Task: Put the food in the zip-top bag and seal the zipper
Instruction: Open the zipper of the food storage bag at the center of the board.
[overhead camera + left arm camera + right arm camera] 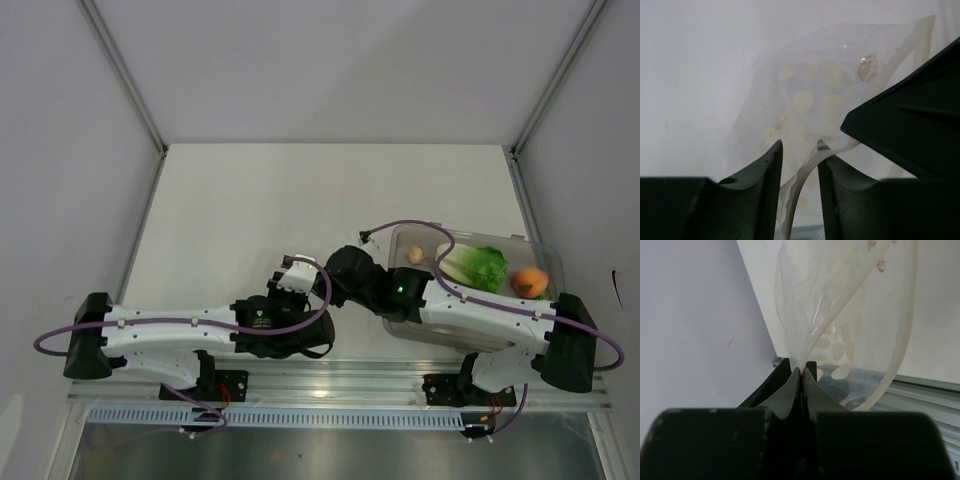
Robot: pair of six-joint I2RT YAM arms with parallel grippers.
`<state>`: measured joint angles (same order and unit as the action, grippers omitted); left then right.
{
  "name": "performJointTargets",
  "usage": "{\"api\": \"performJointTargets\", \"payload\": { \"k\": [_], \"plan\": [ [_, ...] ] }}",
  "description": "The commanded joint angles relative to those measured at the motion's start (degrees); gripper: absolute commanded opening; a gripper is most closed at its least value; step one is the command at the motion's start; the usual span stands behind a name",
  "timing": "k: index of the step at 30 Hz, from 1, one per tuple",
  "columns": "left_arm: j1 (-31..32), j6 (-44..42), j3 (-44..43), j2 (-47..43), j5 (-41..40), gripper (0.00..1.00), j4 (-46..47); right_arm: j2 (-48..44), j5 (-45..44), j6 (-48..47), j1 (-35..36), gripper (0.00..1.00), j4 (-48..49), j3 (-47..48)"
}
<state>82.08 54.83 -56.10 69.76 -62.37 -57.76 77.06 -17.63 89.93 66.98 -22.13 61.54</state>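
My right pincer [801, 371] is clamped on the single zip-top bag [850, 300]; my left pincer [799, 147] gapes astride its edge.

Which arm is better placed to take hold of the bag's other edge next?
Left. The left gripper straddles an edge of the zip-top bag with its jaws apart. The right gripper is shut on the bag elsewhere, holding it, so it looks occupied.

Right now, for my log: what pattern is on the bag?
The bag shows pale round dots, clearest in left wrist view.
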Motion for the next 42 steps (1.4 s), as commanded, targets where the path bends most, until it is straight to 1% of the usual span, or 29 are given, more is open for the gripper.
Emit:
{"api": "performJointTargets", "payload": {
  "k": [1,2,4,5,6,7,8,9,10,11,12,16,18,19,23,26,29,32,36,40,42],
  "plan": [
    [0.3,-5.8,-0.6,-0.8,0.1,0.33,6.1,0.5,0.7,-1.9,0.5,0.00,1.3,2.4],
    [0.3,-6.9,-0.2,-2.1,0.9,0.27,7.7,0.6,0.8,-2.3,0.4,0.00,1.4,2.4],
    [0.3,-8.9,1.9,-3.6,3.4,0.22,12.2,0.7,0.8,-4.0,0.3,0.00,2.0,2.2],
    [-0.1,-10.1,2.3,-5.1,4.3,0.15,13.4,0.8,0.8,-4.7,0.2,0.00,1.7,2.3],
    [-0.3,-10.7,2.7,-5.7,5.2,0.12,14.4,0.9,0.7,-5.3,0.0,0.00,1.4,2.3],
    [-1.0,-11.4,3.4,-6.3,6.8,0.05,15.4,1.0,0.8,-7.3,-0.4,0.03,1.4,2.1],
    [-1.4,-11.6,3.4,-6.6,7.5,0.01,15.7,1.2,0.8,-8.4,-0.5,0.05,1.1,2.1],
    [-1.8,-11.5,3.5,-7.2,8.2,0.00,15.6,1.3,0.8,-9.3,-0.9,0.09,0.9,2.1],
    [-2.5,-11.6,3.4,-7.4,9.3,0.01,15.6,1.3,0.9,-11.2,-1.3,0.21,0.6,2.0],
    [-2.9,-11.7,3.6,-7.6,9.9,0.00,15.7,1.1,0.8,-12.2,-1.7,0.27,0.2,1.8],
    [-3.2,-11.6,3.7,-8.1,10.6,0.01,15.9,1.0,0.8,-13.4,-1.9,0.42,0.0,1.7],
    [-5.8,-12.7,4.4,-9.2,14.1,0.01,17.9,-1.0,0.4,-17.9,-3.3,0.77,-2.1,1.3],
    [-6.5,-13.2,5.0,-9.5,15.5,0.01,18.7,-2.3,0.1,-21.1,-3.9,0.87,-3.3,1.0],
    [-7.4,-13.6,5.0,-9.6,15.9,0.00,18.8,-3.8,-0.4,-21.9,-4.0,0.99,-4.0,1.0],
    [-9.1,-14.7,4.8,-9.4,18.1,0.01,19.6,-8.1,-1.1,-27.1,-4.1,0.99,-6.8,0.3],
    [-10.4,-15.5,4.2,-9.4,19.8,0.00,20.3,-11.1,-0.2,-28.3,-4.4,0.99,-7.7,-1.8],
    [-11.0,-15.8,3.2,-9.4,20.6,0.01,20.4,-13.3,-0.1,-27.4,-4.9,0.99,-9.4,-4.3],
    [-11.5,-15.9,1.9,-9.4,21.5,0.01,20.1,-14.6,1.1,-27.4,-5.0,0.97,-7.3,-7.8],
    [-11.9,-16.1,0.6,-9.8,22.7,0.01,20.0,-13.6,5.1,-27.8,-5.0,0.89,-2.1,-11.1],
    [-12.7,-15.8,0.2,-10.3,25.2,0.01,20.2,-9.9,7.1,-28.2,-4.3,0.85,1.4,-10.4],
    [-13.0,-15.6,0.2,-10.7,25.8,0.01,20.5,-7.5,7.6,-28.4,-4.2,0.81,2.2,-9.5]
  ]
}}
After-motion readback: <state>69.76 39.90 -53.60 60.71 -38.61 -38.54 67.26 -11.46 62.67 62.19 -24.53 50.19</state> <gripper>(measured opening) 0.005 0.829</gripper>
